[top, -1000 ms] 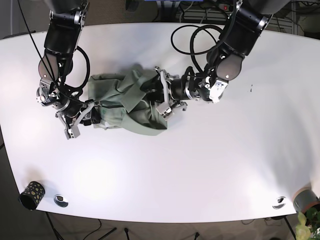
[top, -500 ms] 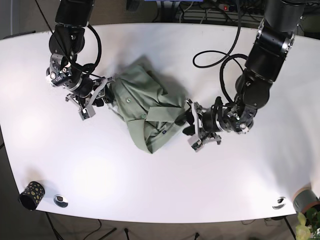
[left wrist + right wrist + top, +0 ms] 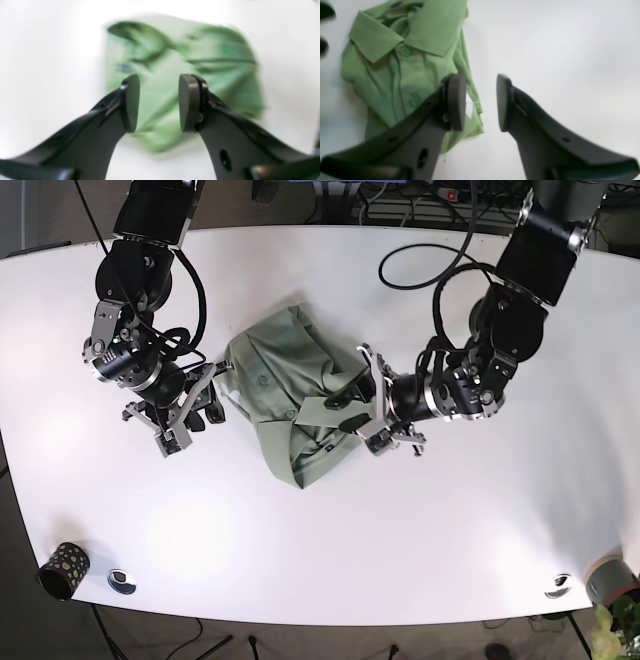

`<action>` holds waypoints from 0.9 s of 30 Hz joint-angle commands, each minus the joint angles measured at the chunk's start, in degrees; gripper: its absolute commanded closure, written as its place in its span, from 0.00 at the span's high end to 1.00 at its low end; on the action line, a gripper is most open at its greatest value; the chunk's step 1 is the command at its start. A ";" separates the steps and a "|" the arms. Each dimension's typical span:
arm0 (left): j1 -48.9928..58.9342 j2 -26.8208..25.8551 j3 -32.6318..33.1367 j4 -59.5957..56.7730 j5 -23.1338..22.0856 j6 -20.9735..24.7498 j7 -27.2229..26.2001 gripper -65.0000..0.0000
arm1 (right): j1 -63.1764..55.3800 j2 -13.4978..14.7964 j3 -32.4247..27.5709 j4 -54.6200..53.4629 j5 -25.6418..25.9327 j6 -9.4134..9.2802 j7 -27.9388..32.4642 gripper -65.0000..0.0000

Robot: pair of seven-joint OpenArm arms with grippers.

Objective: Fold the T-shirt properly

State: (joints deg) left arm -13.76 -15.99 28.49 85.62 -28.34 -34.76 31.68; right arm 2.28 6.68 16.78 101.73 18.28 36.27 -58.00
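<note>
The green T-shirt point(image 3: 295, 395), with a collar and buttons, lies crumpled in a diagonal heap on the white table point(image 3: 480, 510). In the base view my left gripper point(image 3: 362, 410) sits at the shirt's right edge. The left wrist view shows the left gripper point(image 3: 158, 103) open and empty, with the blurred T-shirt point(image 3: 180, 75) behind it. My right gripper point(image 3: 197, 406) is just off the shirt's left edge. The right wrist view has the right gripper point(image 3: 480, 102) open over bare table, beside the buttoned front of the T-shirt point(image 3: 402, 62).
A black patterned cup point(image 3: 62, 570) and a small metal disc point(image 3: 122, 581) stand near the front left edge. Another disc point(image 3: 559, 584) and a plant pot point(image 3: 612, 585) are at the front right corner. Cables run from both arms over the table.
The shirt went from a bunched heap between both grippers to a diagonal heap. Both grippers are still part open; the left moved up-left to the shirt's edge, the right moved down.
</note>
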 commanded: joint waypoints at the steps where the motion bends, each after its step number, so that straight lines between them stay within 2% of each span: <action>1: 0.26 2.85 -0.58 0.84 -0.98 -0.18 -1.75 0.36 | 0.84 -0.66 -2.31 -0.33 0.49 0.34 0.63 0.30; 4: 1.58 4.69 -0.31 -1.80 -0.98 -0.18 -1.84 0.36 | 0.84 -0.39 -4.69 -3.23 0.57 0.34 1.16 0.29; 12: 1.23 6.01 -0.67 -11.65 -0.98 -0.18 -2.36 0.36 | 0.66 0.14 -6.09 -14.13 0.22 0.26 9.25 0.29; 19: -4.13 3.55 -0.31 -23.78 0.07 -0.62 -6.67 0.36 | 1.72 4.18 -4.42 -20.63 0.75 0.34 13.65 0.29; 23: -5.54 2.76 -0.67 -23.25 0.43 -0.71 -7.11 0.36 | 1.89 5.76 -4.42 -21.95 0.84 0.34 14.26 0.29; 27: -5.63 -0.14 -0.67 -17.54 0.25 -0.71 -7.02 0.36 | 1.54 5.94 -4.42 -18.96 0.84 0.34 13.73 0.29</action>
State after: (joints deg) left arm -17.91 -15.05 28.18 64.64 -26.92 -35.33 26.15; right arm 2.98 11.81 12.05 80.07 19.31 36.86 -44.29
